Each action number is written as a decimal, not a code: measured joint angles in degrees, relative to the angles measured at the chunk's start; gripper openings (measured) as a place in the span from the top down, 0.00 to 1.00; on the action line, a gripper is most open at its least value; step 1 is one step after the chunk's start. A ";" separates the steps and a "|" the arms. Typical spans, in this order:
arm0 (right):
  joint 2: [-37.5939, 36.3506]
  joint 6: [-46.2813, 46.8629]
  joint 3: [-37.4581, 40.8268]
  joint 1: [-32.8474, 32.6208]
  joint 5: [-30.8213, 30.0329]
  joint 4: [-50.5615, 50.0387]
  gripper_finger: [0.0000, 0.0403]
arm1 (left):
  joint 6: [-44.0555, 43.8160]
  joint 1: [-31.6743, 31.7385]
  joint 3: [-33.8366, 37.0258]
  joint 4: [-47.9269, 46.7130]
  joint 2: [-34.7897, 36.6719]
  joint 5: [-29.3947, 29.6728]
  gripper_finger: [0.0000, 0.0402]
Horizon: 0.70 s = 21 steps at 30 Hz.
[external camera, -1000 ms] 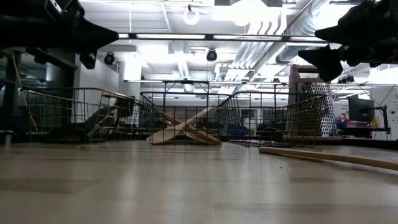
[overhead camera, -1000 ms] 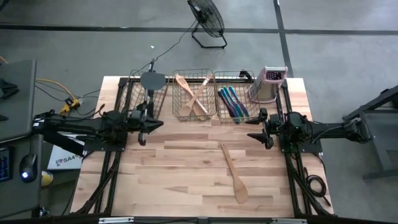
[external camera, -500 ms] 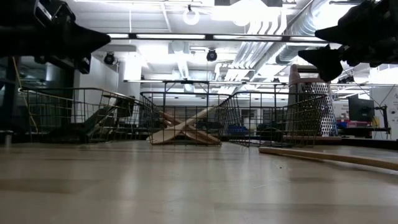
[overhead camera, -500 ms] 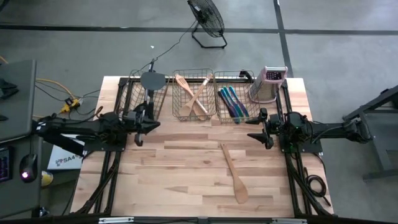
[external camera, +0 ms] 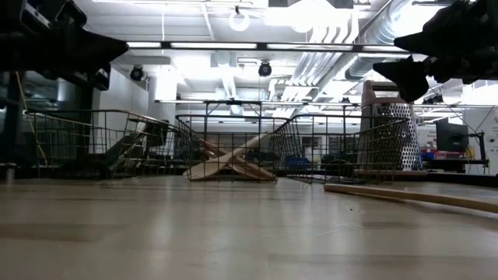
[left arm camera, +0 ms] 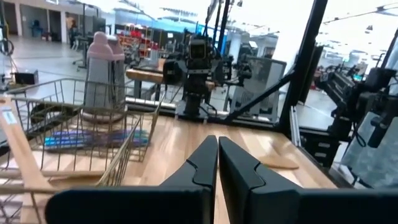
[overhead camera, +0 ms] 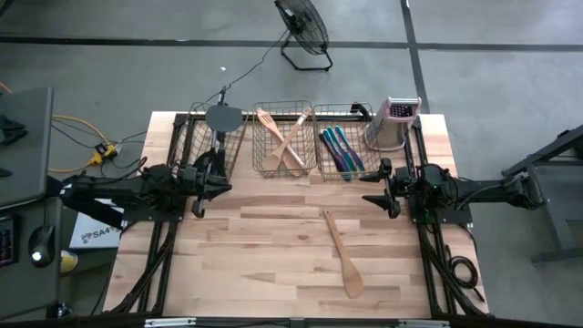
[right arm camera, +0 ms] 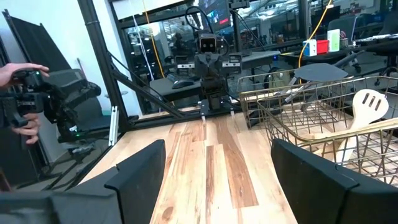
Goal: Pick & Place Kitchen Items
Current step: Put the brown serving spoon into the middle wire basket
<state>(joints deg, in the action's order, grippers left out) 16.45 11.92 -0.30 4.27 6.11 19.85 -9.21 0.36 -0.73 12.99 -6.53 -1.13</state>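
A pale wooden spoon (overhead camera: 342,252) lies flat on the table, right of the middle. The left wire basket (overhead camera: 187,146) holds a dark grey spatula (overhead camera: 222,118), whose head rests at the far rim. Crossed wooden utensils (overhead camera: 283,137) lie in the middle basket, and slim blue and teal pieces (overhead camera: 342,150) in the right one. My left gripper (overhead camera: 226,183) hovers shut at the table's left side, in front of the left basket, with nothing in it. My right gripper (overhead camera: 368,188) hovers open at the right side, pointing level over the table, fingers (right arm camera: 140,168) wide apart.
An upright metal box grater (overhead camera: 393,124) with a pinkish top stands at the far right corner, beside the right basket (overhead camera: 360,117). Bare wooden tabletop (overhead camera: 264,255) spreads between the arms and toward the near edge. A person's hand (right arm camera: 22,71) shows beyond the table's near edge.
My left gripper has drawn back toward the table's left edge and sunk a little, staying shut. The right arm and all utensils have kept still.
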 joint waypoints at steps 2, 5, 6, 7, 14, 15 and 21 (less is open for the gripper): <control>0.00 0.00 0.00 0.00 0.00 -0.01 0.29 | 0.01 0.02 0.02 -3.12 2.44 0.00 0.96; 0.00 0.00 0.01 0.01 0.00 -0.02 0.29 | 0.00 0.00 0.04 -8.22 6.52 0.02 0.96; -0.01 0.00 0.00 0.01 -0.02 -0.01 0.29 | 0.02 0.02 0.07 -9.17 6.57 0.00 0.96; -0.02 0.00 -0.01 0.00 0.00 0.02 0.29 | 0.02 0.02 0.07 -9.29 6.29 0.00 0.96; -0.02 0.00 0.00 0.01 -0.02 0.00 0.29 | 1.38 0.00 0.11 -12.20 6.23 -0.72 0.96; 0.00 0.00 0.01 0.01 -0.02 0.00 0.29 | 1.54 0.00 0.11 -12.63 6.15 -0.68 0.96; -0.02 0.00 -0.01 0.01 -0.02 0.00 0.29 | 1.67 0.02 0.15 -12.37 6.18 0.39 0.96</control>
<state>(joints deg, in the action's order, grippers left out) 16.43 11.92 -0.31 4.28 6.09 19.85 -7.54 0.38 -0.58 0.61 -0.35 -0.73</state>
